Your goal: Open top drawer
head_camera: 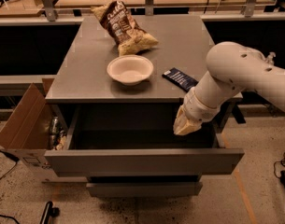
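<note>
Top drawer point(144, 161) sits lower middle of the frame, pulled well out from under the table point(81, 80), grey interior showing with nothing seen in it; the opening step looks all but done. Gripper point(185, 125) hangs right of centre over the drawer's right inside corner, behind the front panel and below the table edge, touching nothing that can be made out; whether the jaws are apart or together cannot be told. Next move likely calls for staying low and moving to the inside of the front panel without clipping the table edge.
</note>
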Action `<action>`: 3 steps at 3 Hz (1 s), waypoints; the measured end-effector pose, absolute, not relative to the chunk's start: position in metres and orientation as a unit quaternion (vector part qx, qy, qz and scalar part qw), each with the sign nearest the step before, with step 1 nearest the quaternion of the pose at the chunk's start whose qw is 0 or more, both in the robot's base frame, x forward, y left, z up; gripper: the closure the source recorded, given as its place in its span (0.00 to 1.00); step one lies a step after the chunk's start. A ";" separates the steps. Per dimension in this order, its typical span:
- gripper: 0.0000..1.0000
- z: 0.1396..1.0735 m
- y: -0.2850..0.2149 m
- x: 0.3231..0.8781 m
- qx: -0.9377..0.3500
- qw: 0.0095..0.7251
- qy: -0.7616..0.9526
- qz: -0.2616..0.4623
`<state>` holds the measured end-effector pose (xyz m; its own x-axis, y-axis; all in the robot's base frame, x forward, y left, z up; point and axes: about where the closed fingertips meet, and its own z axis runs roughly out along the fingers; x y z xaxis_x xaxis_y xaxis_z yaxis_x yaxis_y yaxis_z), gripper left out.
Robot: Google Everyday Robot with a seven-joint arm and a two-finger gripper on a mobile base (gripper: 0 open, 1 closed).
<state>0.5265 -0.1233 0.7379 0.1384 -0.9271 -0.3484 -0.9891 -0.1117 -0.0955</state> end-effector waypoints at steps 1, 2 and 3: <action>1.00 0.709 -0.124 0.535 -0.722 0.142 0.669 0.105; 1.00 0.683 -0.126 0.532 -0.707 0.131 0.686 0.114; 1.00 0.664 -0.127 0.524 -0.697 0.122 0.696 0.124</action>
<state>0.5243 -0.1273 0.6637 0.0006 -0.9393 -0.3430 -1.0000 -0.0017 0.0029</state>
